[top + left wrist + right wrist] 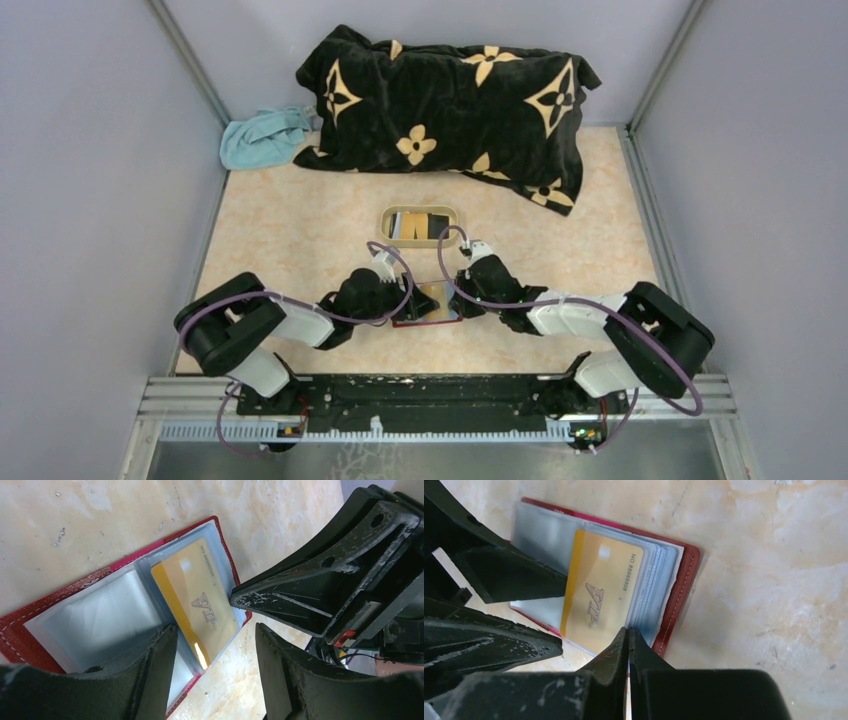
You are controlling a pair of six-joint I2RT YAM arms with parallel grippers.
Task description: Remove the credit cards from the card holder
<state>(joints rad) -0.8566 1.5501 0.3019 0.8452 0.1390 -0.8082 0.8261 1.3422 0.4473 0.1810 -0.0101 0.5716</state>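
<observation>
Glossy plastic credit card (192, 597) in shiny clear sleeves (105, 615) — grained leathery card holder (20, 622), matt table (100, 520).

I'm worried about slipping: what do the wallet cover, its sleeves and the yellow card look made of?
Wallet cover: red leather or imitation, matte, with pale stitching along the edge. Sleeves: thin clear plastic, glossy, catching glare. Yellow card: likely stiff plastic, shiny, with embossed-looking lettering.

A lab-style robot test cell: plain grey panel walls (90, 150) on aluminium posts (190, 60) box in a marble-patterned tabletop (290, 220). The left arm (250, 330) and right arm (640, 335) are bolted to a metal rail (430, 395) at the bottom edge (a flowered black blanket (450, 100) lies top centre).
</observation>
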